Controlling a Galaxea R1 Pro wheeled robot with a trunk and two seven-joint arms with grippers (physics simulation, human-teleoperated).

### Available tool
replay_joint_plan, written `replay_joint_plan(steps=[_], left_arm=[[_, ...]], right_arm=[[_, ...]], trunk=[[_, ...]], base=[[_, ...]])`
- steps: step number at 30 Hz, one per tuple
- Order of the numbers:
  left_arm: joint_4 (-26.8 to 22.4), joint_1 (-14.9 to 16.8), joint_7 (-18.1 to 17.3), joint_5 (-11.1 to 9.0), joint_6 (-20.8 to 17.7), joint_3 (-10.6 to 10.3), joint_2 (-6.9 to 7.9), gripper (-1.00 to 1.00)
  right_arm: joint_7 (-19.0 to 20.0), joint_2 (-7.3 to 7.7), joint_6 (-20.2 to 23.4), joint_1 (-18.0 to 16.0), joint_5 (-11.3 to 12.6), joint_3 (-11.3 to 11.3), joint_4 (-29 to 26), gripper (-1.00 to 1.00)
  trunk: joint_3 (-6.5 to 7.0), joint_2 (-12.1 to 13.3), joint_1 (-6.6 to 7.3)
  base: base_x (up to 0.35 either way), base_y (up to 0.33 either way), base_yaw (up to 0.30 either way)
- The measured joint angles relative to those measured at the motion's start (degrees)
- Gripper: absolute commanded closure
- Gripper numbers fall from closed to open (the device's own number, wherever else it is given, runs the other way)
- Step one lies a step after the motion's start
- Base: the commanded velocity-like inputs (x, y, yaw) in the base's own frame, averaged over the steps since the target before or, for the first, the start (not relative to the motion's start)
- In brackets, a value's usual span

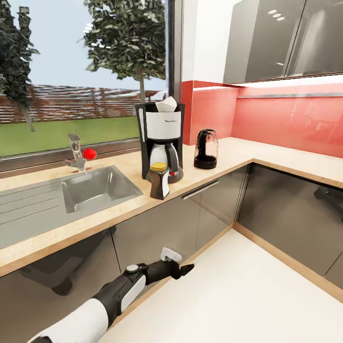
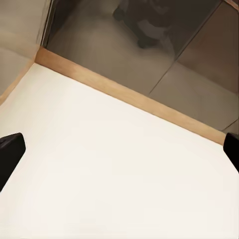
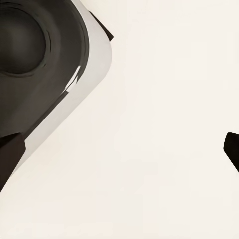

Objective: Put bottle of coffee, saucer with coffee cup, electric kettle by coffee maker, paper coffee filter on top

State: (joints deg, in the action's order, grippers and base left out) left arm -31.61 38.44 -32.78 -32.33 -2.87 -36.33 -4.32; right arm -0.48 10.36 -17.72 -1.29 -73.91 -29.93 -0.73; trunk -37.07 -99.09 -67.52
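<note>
- Hanging low over the white floor, left gripper [image 1: 183,269] has jaws spread, empty; right gripper [image 3: 119,149] likewise spread over floor, beside the robot's base.
- Well above both, on the kitchen countertop [image 1: 267,155]: bottle of coffee [image 1: 159,180], yellow lid, white label unreadable, just in front of coffee maker [image 1: 160,141].
- Paper coffee filter [image 1: 166,104] on top; electric kettle [image 1: 206,149] beside it.

— Where's the left arm?

— Low at the near left, white sleeve then a black wrist, reaching forward and to the right. Its left gripper [image 1: 183,270] ends in dark fingers, held well below the counter.

— Open?

— Its wrist camera shows the fingertips [image 2: 10,152] at opposite edges, spread wide with nothing between.

— And the right gripper [image 3: 119,154]?

— Same: dark fingertips [image 3: 10,157] far apart, empty, pointing down beside the robot's own base [image 3: 45,64].
</note>
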Motion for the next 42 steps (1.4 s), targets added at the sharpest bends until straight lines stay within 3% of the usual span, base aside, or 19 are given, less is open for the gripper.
replay_joint_plan(steps=[12,18,32,37,42], left_arm=[[8.3,0.0,-1.8,-0.1,1.5,0.9,0.4,-1.0],[13.7,0.0,-4.6,-0.1,1.8,0.9,0.49,-1.0],[27.2,0.0,-10.8,-0.4,7.6,1.2,0.71,-1.0],[29.3,-1.6,-11.6,-0.4,9.6,1.3,2.53,-1.0],[29.9,-7.2,-12.0,-0.5,10.8,5.7,5.69,-1.0]], right_arm=[[0.0,0.0,0.0,0.0,0.0,0.0,0.0,-1.0],[0.0,0.0,0.0,0.0,0.0,0.0,0.0,-1.0],[0.0,0.0,0.0,0.0,0.0,0.0,0.0,-1.0],[0.0,0.0,0.0,0.0,0.0,0.0,0.0,-1.0],[0.0,0.0,0.0,0.0,0.0,0.0,0.0,-1.0]], trunk=[[0.0,0.0,0.0],[0.0,0.0,0.0],[0.0,0.0,0.0],[0.0,0.0,0.0],[0.0,0.0,0.0]], base=[[0.0,0.0,0.0],[0.0,0.0,0.0],[0.0,0.0,0.0],[0.0,0.0,0.0],[0.0,0.0,0.0]])
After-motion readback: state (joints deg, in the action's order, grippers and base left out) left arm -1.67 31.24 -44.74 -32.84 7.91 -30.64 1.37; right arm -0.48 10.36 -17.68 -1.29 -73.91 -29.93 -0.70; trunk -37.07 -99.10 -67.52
